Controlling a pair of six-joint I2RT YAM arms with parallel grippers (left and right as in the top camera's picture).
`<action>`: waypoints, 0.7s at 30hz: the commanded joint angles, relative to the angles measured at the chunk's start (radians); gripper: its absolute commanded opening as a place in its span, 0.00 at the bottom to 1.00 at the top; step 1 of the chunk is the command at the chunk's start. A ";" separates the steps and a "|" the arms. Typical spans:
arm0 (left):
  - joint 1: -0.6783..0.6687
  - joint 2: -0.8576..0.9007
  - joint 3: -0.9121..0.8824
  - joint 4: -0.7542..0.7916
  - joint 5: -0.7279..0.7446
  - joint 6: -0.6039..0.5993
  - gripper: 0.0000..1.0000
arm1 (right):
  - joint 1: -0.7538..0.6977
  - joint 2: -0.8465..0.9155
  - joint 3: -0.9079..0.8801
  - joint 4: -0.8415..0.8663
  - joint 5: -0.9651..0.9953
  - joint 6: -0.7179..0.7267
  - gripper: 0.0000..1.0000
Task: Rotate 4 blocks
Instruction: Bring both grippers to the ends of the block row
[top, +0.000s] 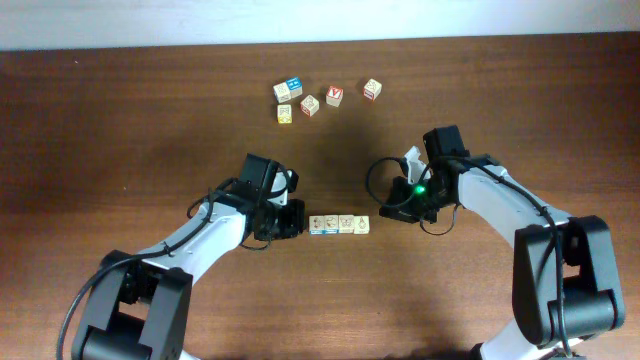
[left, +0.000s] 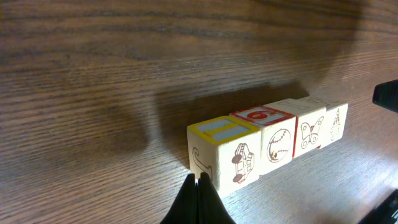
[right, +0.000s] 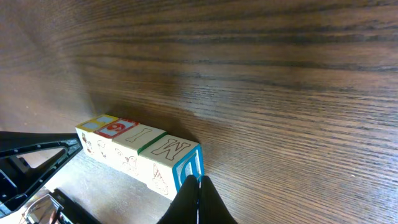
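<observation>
The bench (top: 150, 120) is dark wood, and the row of four blocks (top: 338, 224) lies near its middle, the blocks face to face in a straight line. The left arm (top: 215, 235) reaches in toward the row's left end and the right arm (top: 500, 200) toward its right end.

The left hand (left: 198, 190) is fully closed and grips nothing, its tips at the lower corner of the yellow-topped block (left: 224, 152), the row's left end. The right hand (right: 199, 196) is likewise pinched shut and empty, at the foot of the green "M" block (right: 171, 158), the row's right end. Whether either tip actually touches wood, I cannot tell.

The step looks like swinging the row with closed fingertips. To do it well, keep the tips low and press slowly on opposite sides of the row's ends, so the blocks turn together and do not split apart.

Only the overhead view shows the loose cubes (top: 309, 104), well beyond the row. The left wrist view shows the row's side pictures, a car and a butterfly; the right wrist view alone shows the blue-framed end face.
</observation>
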 joint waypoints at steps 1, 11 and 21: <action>0.000 0.019 -0.009 0.018 0.019 0.024 0.00 | 0.007 0.000 -0.010 0.000 0.010 0.002 0.04; 0.038 0.061 -0.009 0.037 0.121 0.058 0.00 | 0.007 0.000 -0.010 -0.001 0.021 0.002 0.04; 0.046 0.061 -0.009 0.037 0.136 0.073 0.00 | 0.045 0.037 -0.011 -0.027 0.033 0.036 0.04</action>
